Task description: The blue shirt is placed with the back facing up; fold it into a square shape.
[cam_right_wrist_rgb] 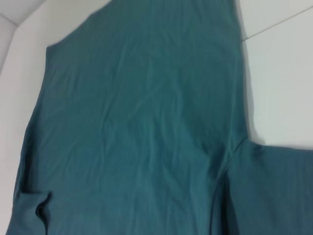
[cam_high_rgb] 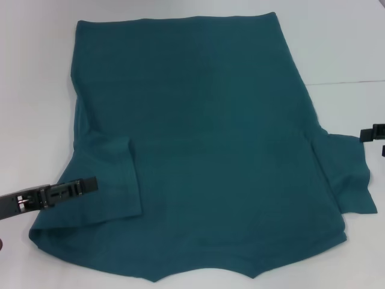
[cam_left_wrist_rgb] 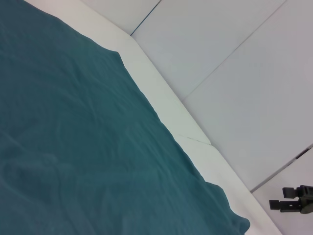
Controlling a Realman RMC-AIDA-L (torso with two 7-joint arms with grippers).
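Note:
The blue shirt (cam_high_rgb: 210, 156) lies spread flat on the white table (cam_high_rgb: 36, 90), collar end toward me and hem at the far side. Its left sleeve (cam_high_rgb: 111, 180) is folded inward over the body. Its right sleeve (cam_high_rgb: 349, 174) lies spread out on the table. My left gripper (cam_high_rgb: 90, 184) reaches in from the left, its tip over the folded left sleeve. My right gripper (cam_high_rgb: 378, 139) is at the right edge of the head view, just beyond the right sleeve, with its fingers apart and empty. It also shows far off in the left wrist view (cam_left_wrist_rgb: 292, 200). The shirt fills much of both wrist views (cam_left_wrist_rgb: 73, 147) (cam_right_wrist_rgb: 137, 127).
A seam (cam_high_rgb: 349, 82) in the table top runs to the right of the shirt. Bare white table lies to the left and right of the shirt. Nothing else stands on it.

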